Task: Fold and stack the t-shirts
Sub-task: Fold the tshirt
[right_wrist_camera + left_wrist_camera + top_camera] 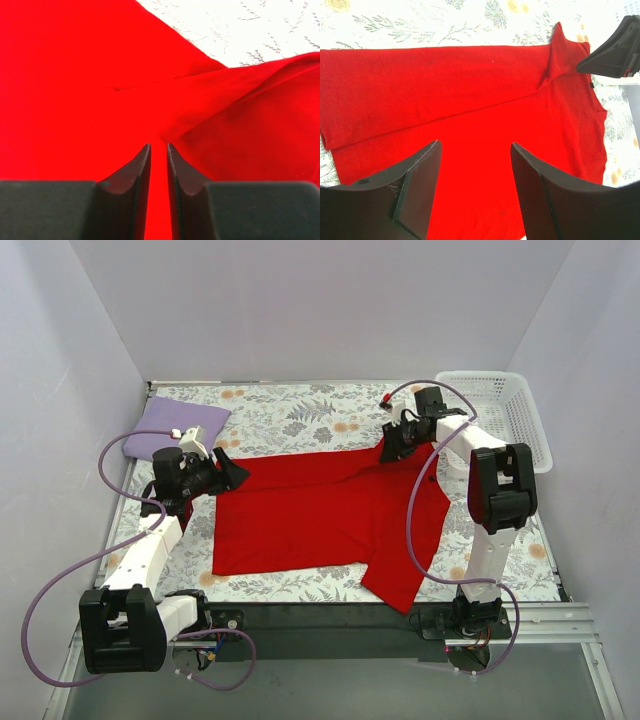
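Note:
The red t-shirt [320,515] lies spread on the floral cloth, with one sleeve reaching toward the near right. At the back left lies the folded lavender t-shirt [175,430]. My left gripper [240,472] hovers open over the red shirt's left edge, and only red cloth [470,100] shows beyond its gap [476,144]. My right gripper [392,452] is down on the shirt's far right corner. Its jaws [158,145] stand a narrow slit apart, with red cloth [75,75] in the slit and a crease running up to the tips.
A white lattice basket [490,380] stands at the back right. The grey floral cloth [300,415] covers the table. White walls close in the left, back and right sides. The right gripper's finger [615,50] shows at the left wrist view's upper right.

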